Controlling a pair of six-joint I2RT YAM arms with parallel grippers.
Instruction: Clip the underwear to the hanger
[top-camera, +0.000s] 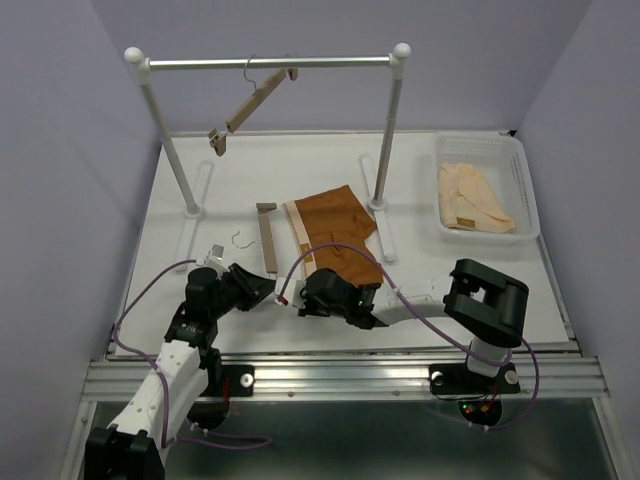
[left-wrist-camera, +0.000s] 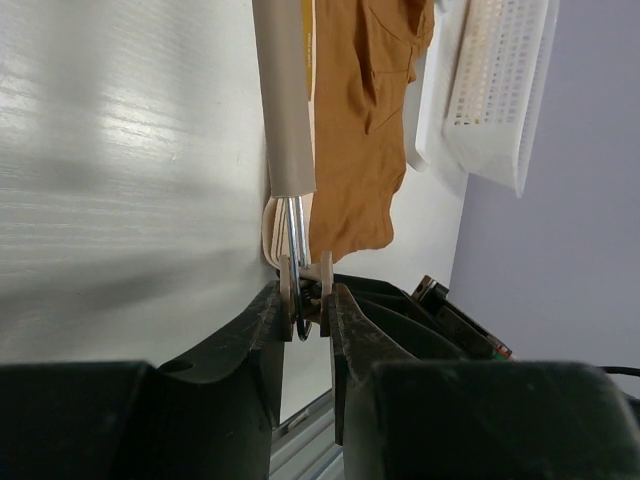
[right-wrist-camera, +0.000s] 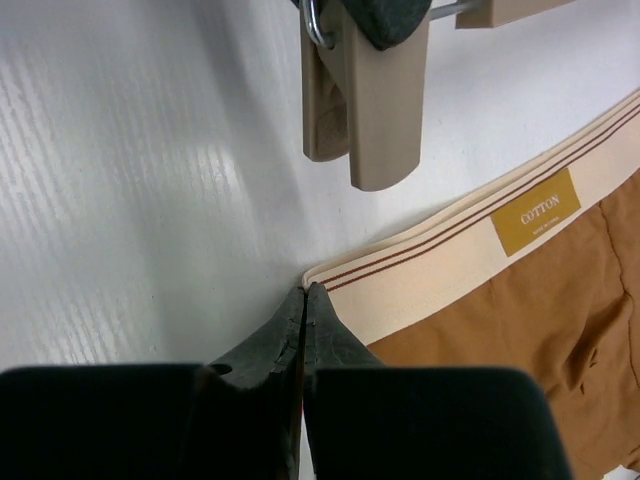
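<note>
On the table (top-camera: 450, 270), the underwear (top-camera: 335, 225) is laid flat just beside the hanger (top-camera: 267, 240). The hanger's near clip (right-wrist-camera: 375, 120) is pinched by the left gripper (left-wrist-camera: 305, 300). The right gripper (right-wrist-camera: 305, 292) is closed, apparently on the waistband corner (right-wrist-camera: 330, 275). The clipping step is judged begun; next, that corner must be fed between the clip's jaws.

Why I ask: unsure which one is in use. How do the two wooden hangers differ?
The rail hanger hangs tilted by its hook from the rail; the table hanger is beside the underwear, its near end held up off the table. The rail hanger is untouched; the table hanger's near clip is pinched by the left gripper. Both are slim light-wood bars with end clips.
</note>
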